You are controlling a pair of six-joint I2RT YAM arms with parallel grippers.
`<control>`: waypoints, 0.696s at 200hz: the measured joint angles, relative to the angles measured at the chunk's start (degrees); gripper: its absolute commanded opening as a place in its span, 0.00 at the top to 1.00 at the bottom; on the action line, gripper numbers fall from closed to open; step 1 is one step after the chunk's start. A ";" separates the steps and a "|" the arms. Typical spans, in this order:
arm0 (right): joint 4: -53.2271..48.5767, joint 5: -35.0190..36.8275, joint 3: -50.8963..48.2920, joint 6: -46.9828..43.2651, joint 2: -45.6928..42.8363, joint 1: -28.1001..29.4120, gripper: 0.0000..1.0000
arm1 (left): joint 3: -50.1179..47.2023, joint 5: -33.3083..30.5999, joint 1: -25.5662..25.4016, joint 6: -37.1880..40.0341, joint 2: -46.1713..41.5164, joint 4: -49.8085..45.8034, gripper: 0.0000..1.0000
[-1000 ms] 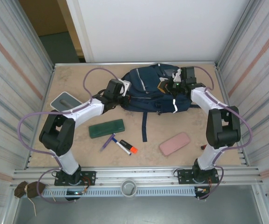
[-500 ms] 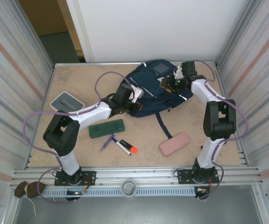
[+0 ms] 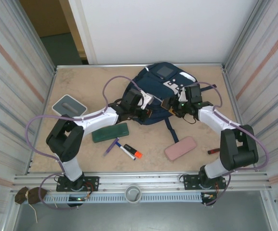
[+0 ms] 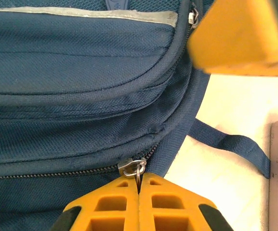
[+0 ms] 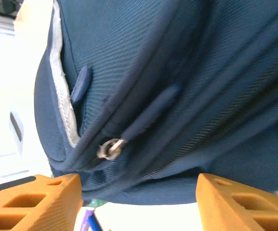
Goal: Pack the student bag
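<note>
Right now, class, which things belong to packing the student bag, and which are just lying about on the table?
In hand: large navy-blue fabric backpack; left gripper, shut on its metal zip pull; right gripper, open, facing it.
Lying about: green oblong case; pink oblong case; grey flat box; purple pen; orange-capped marker.

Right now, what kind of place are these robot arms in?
Probably a robot test booth, not a classroom: striped curtain-like side walls and a white back panel box in a table, the arms are bolted to a rail at its edge, and a student bag lies ready for packing.
</note>
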 measured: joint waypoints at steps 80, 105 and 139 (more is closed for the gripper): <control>4.17 1.18 -0.46 2.82 1.68 -0.11 1.00 | 0.00 -1.60 -0.11 1.22 0.35 0.04 1.00; 3.87 -0.79 -1.31 1.25 1.07 -3.08 1.00 | -0.02 -4.37 0.33 3.32 0.33 -0.39 1.00; 2.34 -4.28 -1.38 -2.45 0.90 -6.27 1.00 | -0.17 -7.93 3.61 5.92 0.28 -1.84 1.00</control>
